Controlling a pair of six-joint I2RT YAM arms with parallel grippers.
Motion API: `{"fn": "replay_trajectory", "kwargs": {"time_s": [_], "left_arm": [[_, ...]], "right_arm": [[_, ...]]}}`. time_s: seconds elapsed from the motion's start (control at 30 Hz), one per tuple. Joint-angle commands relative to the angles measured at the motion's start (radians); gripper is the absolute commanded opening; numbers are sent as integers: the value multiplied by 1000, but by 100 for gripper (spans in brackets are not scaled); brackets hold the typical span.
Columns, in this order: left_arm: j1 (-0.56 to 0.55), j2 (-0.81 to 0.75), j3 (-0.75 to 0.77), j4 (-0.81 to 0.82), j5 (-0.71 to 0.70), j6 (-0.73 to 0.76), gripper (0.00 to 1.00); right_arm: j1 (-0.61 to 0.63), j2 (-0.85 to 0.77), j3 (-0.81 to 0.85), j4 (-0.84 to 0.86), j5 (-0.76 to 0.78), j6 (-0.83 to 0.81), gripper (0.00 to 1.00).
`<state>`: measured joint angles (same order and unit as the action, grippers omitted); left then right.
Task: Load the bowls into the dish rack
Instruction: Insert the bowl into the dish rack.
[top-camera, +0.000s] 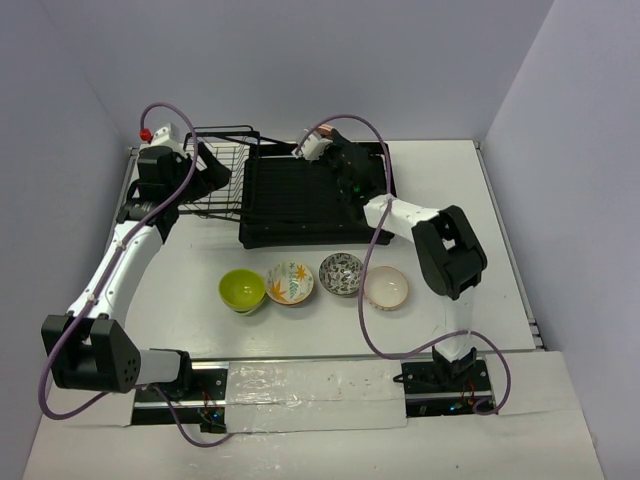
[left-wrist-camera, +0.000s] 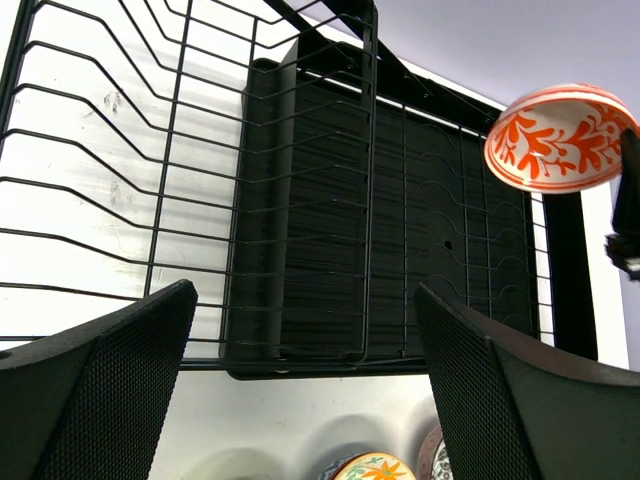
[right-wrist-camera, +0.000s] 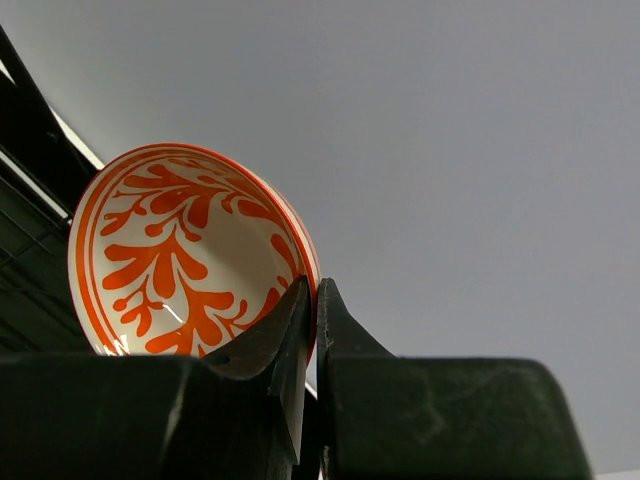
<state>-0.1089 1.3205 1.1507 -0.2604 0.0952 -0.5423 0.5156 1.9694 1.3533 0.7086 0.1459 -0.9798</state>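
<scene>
Top external: right claw is up over the far edge of the dish rack, left claw is at the wire basket on the rack's left side. What the right claw carries is too small to read from here. Four bowls sit in a row on the tabletop just in front of the rack, from left to right: lime green bowl, leaf-pattern bowl, dark patterned bowl, cream-pink bowl.

Right wrist fills that gap: red-orange bowl, tipped on edge with its inside facing the camera, its rim pinched between the two nearly closed fingers. It's held in the air, not resting on anything visible.

Left wrist: its fingers are spread wide with nothing between them – the wire basket and the rack's slatted tray lie below. This view also shows the red-orange bowl's inside, at upper right, above the tray's far right part, clear of the slats. The leaf-pattern bowl's rim peeks in at the bottom edge.
</scene>
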Motion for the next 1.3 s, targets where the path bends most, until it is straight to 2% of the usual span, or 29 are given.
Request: {"fn": "replay_trajectory", "kwargs": {"time_s": [0.0,0.5,1.27], "left_arm": [[6,6,50,13,35,-8,95],[29,17,61,13,84,-22,92],[46,-4,58,30,139,-38,91]], "right_arm": [[-20,32,15,201,-26,-63,0],[-63,118,-37,425,-109,-105,0],[-52,195,-68,486,-169,-96,0]]}}
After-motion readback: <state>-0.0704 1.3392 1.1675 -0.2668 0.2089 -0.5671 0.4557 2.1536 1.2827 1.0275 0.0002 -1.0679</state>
